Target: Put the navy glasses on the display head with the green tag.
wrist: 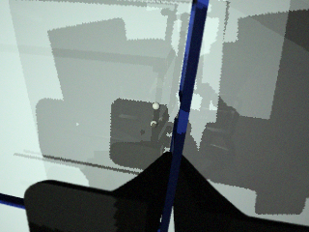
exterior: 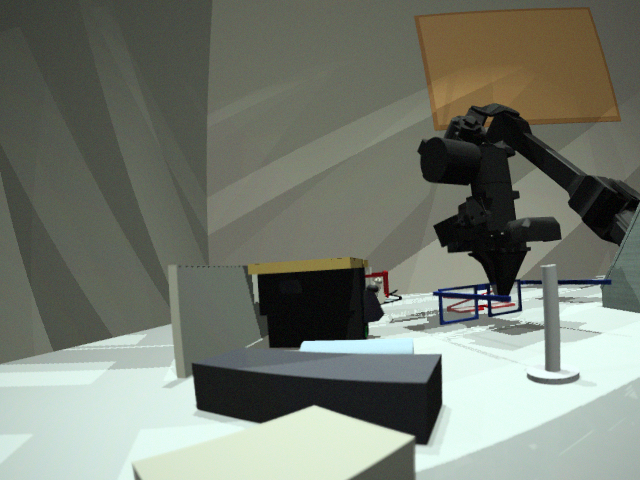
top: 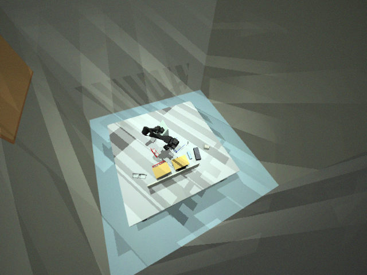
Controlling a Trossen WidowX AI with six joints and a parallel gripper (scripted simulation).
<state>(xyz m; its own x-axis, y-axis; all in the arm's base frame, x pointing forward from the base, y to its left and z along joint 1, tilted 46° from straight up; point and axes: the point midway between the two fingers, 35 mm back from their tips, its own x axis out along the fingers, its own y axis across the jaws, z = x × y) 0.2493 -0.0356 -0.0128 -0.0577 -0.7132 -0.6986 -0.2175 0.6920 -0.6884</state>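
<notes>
My gripper (exterior: pixel 502 295) (wrist: pixel 172 158) is shut on the navy glasses (exterior: pixel 584 282) (wrist: pixel 195 43), gripping their front frame near the bridge. The glasses hang low above the table, lenses down, one temple reaching right in the exterior view. The display head with the green tag (exterior: pixel 366 330) (top: pixel 180 162) is the dark one under a yellow top (exterior: pixel 310 266), nearer the exterior camera; the gripper is apart from it. Its face is mostly hidden. The other head, under its own yellow top (top: pixel 161 170), has red glasses (top: pixel 159 164) (exterior: pixel 386 284) at its face.
Loose red glasses (top: pixel 152 151) (exterior: pixel 480 308) lie beyond the navy ones. Black glasses (top: pixel 139 173) lie farther left. A grey post (exterior: pixel 551 320), light blue cylinder (top: pixel 189 155) (exterior: pixel 356 346), dark box (top: pixel 196 153) (exterior: pixel 315 369) and cream block (top: pixel 206 146) (exterior: pixel 289 439) stand nearer the exterior camera. A panel (exterior: pixel 178 320) stands behind the heads.
</notes>
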